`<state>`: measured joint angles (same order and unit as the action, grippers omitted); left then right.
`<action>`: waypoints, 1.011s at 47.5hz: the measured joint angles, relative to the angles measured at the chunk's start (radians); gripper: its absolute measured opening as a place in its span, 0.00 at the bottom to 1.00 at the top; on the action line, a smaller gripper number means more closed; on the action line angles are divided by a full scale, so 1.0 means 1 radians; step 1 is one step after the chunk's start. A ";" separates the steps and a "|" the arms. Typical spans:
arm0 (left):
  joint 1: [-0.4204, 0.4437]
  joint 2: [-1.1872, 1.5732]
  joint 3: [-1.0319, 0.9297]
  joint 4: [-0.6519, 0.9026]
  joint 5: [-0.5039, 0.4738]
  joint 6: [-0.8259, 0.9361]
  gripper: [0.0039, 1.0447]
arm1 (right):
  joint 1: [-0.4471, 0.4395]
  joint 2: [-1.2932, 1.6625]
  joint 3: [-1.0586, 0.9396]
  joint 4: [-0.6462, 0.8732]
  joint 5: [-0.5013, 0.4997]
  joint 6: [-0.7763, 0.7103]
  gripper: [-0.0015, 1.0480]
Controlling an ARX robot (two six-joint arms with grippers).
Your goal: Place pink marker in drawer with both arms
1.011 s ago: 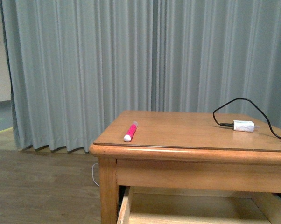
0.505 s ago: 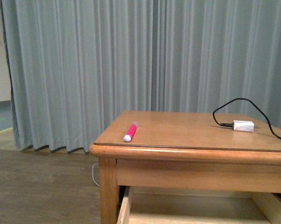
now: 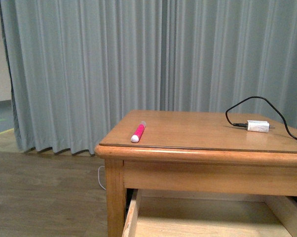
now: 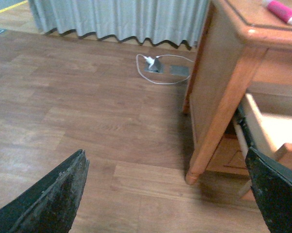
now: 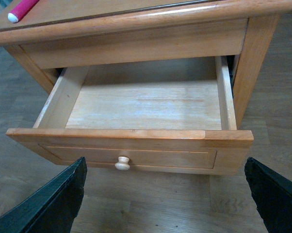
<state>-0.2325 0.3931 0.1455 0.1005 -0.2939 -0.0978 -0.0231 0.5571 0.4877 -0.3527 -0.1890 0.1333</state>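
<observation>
Front view shifted since half a second ago: surface (image 3: 198,133) and pink marker (image 3: 138,133) sit higher in frame (camera moved, marker did not). Marker lies untouched near the surface's left front corner; pick not begun. Drawer (image 5: 131,135) is pulled open. Left end effector (image 4: 164,154) is spread wide, low beside the cabinet, well apart from the marker. Right end effector (image 5: 165,161) is also wide, facing the drawer front.

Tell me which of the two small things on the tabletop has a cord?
The white charger block on the right: a black cable loops from it. The pink marker on the left has none.
</observation>
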 joint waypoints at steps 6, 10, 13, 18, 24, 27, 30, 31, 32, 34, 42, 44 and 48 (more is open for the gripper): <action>-0.024 0.241 0.137 0.135 0.036 0.014 0.94 | -0.001 0.000 0.000 0.000 0.000 0.000 0.92; -0.026 0.397 0.232 0.216 0.060 0.026 0.94 | -0.001 0.000 0.000 0.000 0.000 0.000 0.92; -0.026 0.512 0.309 0.248 0.071 0.026 0.94 | -0.001 0.000 0.000 0.000 0.000 0.000 0.92; -0.037 0.702 0.459 0.261 0.089 0.029 0.94 | -0.001 0.000 0.000 0.000 0.000 0.000 0.92; -0.058 0.885 0.645 0.249 0.088 0.038 0.94 | -0.001 0.000 0.000 0.000 0.000 -0.002 0.92; -0.070 0.978 0.758 0.214 0.095 0.041 0.94 | -0.001 0.000 0.000 0.000 0.000 -0.002 0.92; -0.083 1.054 0.851 0.171 0.105 0.047 0.94 | -0.001 0.000 0.000 0.000 0.000 -0.002 0.92; -0.087 1.079 0.882 0.155 0.107 0.049 0.94 | -0.001 0.000 0.000 0.000 0.000 -0.002 0.92; -0.091 1.104 0.912 0.140 0.109 0.050 0.94 | -0.001 0.000 0.000 0.000 0.000 -0.002 0.92; -0.097 1.141 0.957 0.114 0.109 0.050 0.94 | -0.001 0.000 0.000 0.000 0.000 -0.002 0.92; -0.130 1.310 1.157 -0.001 0.119 0.064 0.94 | -0.001 0.000 0.000 0.000 0.000 -0.002 0.92; -0.138 1.358 1.218 -0.034 0.132 0.064 0.94 | -0.001 0.000 0.000 0.000 0.000 -0.002 0.92; -0.151 1.423 1.306 -0.086 0.137 0.067 0.94 | -0.001 0.000 0.000 0.000 0.000 -0.003 0.92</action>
<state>-0.3840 1.8164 1.4517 0.0147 -0.1570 -0.0307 -0.0238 0.5571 0.4877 -0.3527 -0.1890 0.1307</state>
